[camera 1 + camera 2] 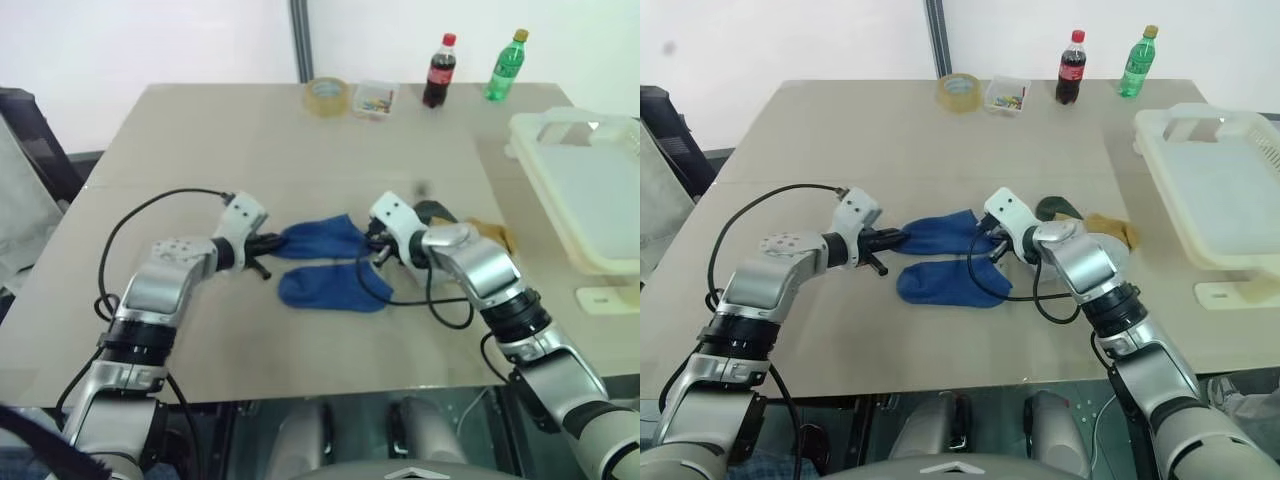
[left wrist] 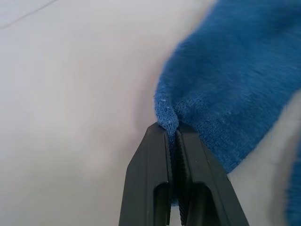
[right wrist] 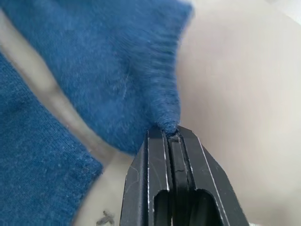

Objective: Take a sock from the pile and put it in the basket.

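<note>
1. Both pincers are clamped tight on one blue sock [image 1: 322,238]: the left gripper [image 1: 272,242] pinches its edge at the nine o'clock end, the right gripper [image 1: 374,246] its ribbed cuff at the three o'clock end.
2. A second blue sock [image 1: 330,287] lies flat just beside it at six o'clock, apart from it.
3. What remains of the pile [image 1: 480,232] sits close behind the right gripper at three o'clock.
4. The basket [image 1: 585,190] stands at the table's [image 1: 200,140] three o'clock edge, overhanging it, well apart from the held sock.
5. Bare tabletop spreads toward twelve o'clock as far as a tape roll [image 1: 327,96], a clear box [image 1: 374,99] and two bottles [image 1: 438,71].
</note>
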Robot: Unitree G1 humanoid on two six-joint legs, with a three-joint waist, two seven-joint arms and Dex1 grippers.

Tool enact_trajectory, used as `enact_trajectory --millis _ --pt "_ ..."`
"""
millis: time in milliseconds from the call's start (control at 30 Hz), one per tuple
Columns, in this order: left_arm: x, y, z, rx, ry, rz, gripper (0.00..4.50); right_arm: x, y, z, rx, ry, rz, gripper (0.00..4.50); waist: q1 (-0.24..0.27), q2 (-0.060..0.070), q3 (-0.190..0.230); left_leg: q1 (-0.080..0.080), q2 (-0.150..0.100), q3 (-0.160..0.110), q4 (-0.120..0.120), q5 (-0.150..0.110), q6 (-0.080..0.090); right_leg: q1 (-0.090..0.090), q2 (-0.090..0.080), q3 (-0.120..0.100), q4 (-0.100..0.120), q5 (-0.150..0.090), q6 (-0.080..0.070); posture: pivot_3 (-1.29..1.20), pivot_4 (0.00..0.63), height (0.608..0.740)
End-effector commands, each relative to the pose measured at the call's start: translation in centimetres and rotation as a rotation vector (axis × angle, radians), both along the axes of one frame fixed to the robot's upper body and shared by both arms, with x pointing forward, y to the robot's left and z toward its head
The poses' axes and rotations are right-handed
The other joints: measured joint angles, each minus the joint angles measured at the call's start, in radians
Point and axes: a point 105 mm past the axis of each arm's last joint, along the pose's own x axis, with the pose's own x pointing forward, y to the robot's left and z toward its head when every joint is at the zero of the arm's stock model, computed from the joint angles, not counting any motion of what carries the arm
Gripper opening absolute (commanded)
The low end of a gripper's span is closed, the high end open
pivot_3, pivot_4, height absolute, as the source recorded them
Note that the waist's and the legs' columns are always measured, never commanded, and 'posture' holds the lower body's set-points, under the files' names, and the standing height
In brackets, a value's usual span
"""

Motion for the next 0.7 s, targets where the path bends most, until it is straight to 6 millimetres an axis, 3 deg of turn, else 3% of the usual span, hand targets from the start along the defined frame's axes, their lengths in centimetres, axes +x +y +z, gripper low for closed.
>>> enact_trajectory --millis 33,167,267,367,567,700 --pt "-2.1 -1.5 4.5 -0.155 -0.087 -0.067 0.03 -1.5 -0.4 4.0 0.074 -0.063 0.029 0.0 0.004 -0.001 0.001 -0.004 0.0 -0.001 0.0 0.001 -0.001 -0.002 -0.001 0.0 -0.002 0.0 0.0 0.0 0.15 0.735" --pt "-5.5 -1.9 6.1 -0.279 -0.033 -0.099 0.03 -5.7 -1.3 5.5 0.124 0.03 0.097 0.0 0.006 -0.001 0.001 -0.013 0.0 -0.004 0.001 0.001 -0.001 -0.008 -0.001 -0.001 -0.003 0.0 0.0 0.0 0.15 0.735" --pt "-8.3 -2.4 5.4 -0.288 0.068 -0.162 0.03 -8.1 -2.3 4.9 0.091 0.124 0.117 0.0 0.005 -0.001 0.001 -0.014 -0.001 -0.004 0.001 0.001 -0.001 -0.009 -0.004 -0.001 -0.004 0.0 0.0 0.0 0.15 0.735" --pt "-9.5 -2.6 4.4 -0.276 0.132 -0.164 0.03 -10.0 -2.9 3.9 0.067 0.183 0.148 0.0 0.005 -0.002 0.001 -0.012 -0.001 -0.004 0.001 0.0 -0.001 -0.009 -0.008 -0.002 -0.002 0.0 0.0 0.0 0.15 0.735" --pt "-9.6 -2.8 2.1 -0.214 0.18 -0.121 0.03 -10.5 -3.0 2.6 0.073 0.227 0.128 0.0 0.004 -0.003 0.003 0.005 -0.001 -0.004 0.0 -0.001 0.003 0.006 -0.001 -0.003 -0.002 -0.001 -0.001 0.0 0.15 0.735" --pt "-9.0 -2.8 1.1 -0.177 0.178 -0.099 0.03 -10.0 -3.0 2.0 0.062 0.237 0.087 0.0 0.005 -0.003 0.003 0.003 -0.002 -0.004 0.0 -0.001 0.003 0.005 -0.001 -0.002 -0.002 -0.001 -0.001 0.0 0.15 0.735"
